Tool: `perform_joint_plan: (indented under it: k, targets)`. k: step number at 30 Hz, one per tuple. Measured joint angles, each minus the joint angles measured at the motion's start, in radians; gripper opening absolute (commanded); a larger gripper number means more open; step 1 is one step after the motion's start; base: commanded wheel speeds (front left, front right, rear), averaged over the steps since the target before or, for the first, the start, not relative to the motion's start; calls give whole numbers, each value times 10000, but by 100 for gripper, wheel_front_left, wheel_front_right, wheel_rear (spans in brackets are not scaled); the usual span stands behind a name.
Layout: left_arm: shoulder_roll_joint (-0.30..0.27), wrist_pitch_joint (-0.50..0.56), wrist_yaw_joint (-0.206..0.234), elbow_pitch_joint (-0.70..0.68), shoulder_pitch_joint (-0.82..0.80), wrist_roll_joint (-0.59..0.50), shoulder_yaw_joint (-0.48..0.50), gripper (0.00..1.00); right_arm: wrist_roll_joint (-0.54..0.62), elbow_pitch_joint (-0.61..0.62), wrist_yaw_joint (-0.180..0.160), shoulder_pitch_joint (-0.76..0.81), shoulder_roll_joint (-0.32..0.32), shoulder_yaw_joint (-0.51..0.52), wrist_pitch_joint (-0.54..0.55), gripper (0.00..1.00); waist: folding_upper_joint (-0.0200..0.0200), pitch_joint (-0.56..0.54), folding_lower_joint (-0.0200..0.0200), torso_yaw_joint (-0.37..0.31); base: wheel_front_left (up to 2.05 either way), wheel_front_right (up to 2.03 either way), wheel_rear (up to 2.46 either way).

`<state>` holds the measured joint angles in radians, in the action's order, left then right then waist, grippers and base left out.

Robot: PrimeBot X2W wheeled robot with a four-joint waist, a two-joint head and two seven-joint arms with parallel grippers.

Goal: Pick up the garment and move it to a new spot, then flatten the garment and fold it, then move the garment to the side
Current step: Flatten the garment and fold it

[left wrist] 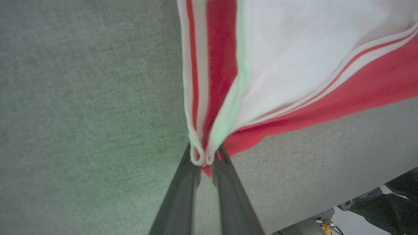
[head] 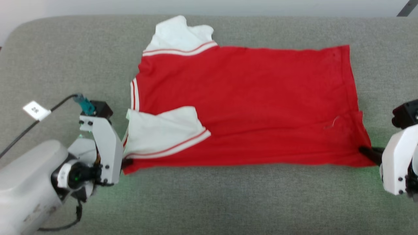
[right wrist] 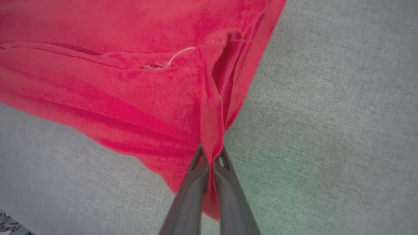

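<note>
You see the right pincer [head: 366, 152] cut off by the head view's right edge, the left pincer [head: 127, 162] in plain view at the near left corner of the garment [head: 248, 104], whose cloth overruns both wrist views.

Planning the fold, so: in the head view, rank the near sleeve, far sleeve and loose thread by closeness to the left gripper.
1. Near sleeve, beside the left gripper.
2. Far sleeve, at the garment's far edge.
3. Loose thread, far over on the right.
</note>
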<state>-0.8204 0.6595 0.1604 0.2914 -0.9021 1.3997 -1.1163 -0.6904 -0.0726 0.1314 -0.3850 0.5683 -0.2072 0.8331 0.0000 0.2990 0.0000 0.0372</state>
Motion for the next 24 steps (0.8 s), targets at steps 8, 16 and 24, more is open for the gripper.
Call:
perform_joint_plan:
  k: [8,16,24]
  targets:
    - [-756,40,614,-1388,645,10,-138,0,-316,897,0,1169,339,282,596,0,0,-331,0,89,0,0,0]
    - [-1258,-209,1093,-2395,1424,222,-249,0,-389,1499,0,2408,211,832,815,0,0,-467,0,109,0,0,0]
    - [-1106,-548,1166,-2311,1719,328,-236,36,-82,1795,0,2710,-182,1030,779,32,0,-481,0,29,0,0,0]
